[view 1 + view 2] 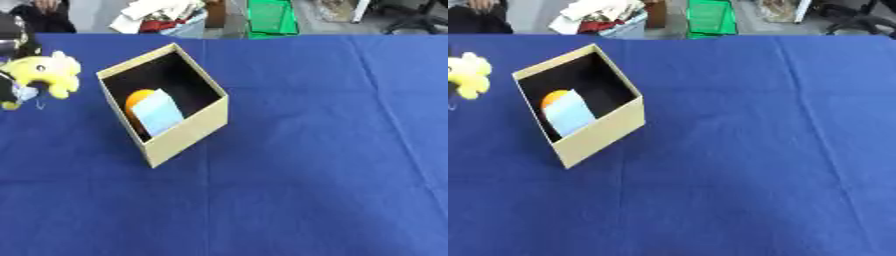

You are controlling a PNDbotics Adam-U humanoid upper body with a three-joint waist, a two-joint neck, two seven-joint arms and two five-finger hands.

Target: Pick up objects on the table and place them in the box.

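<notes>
An open tan cardboard box point(188, 131) stands on the blue table, turned at an angle, left of centre. Inside it lie an orange round object point(137, 99) and a light blue flat object point(159, 115) leaning against it. A yellow plush toy point(48, 72) is at the far left, beside the box and apart from it. My left hand point(9, 89) shows only as a dark shape at the left edge, with its fingers curled on the toy. Most of that hand is cut off by the edge. My right hand shows in neither view.
The blue cloth point(315, 165) covers the table, with broad bare cloth to the right of and in front of the box. Beyond the far edge are a green object point(271, 17) and a pile of white and red things point(162, 17).
</notes>
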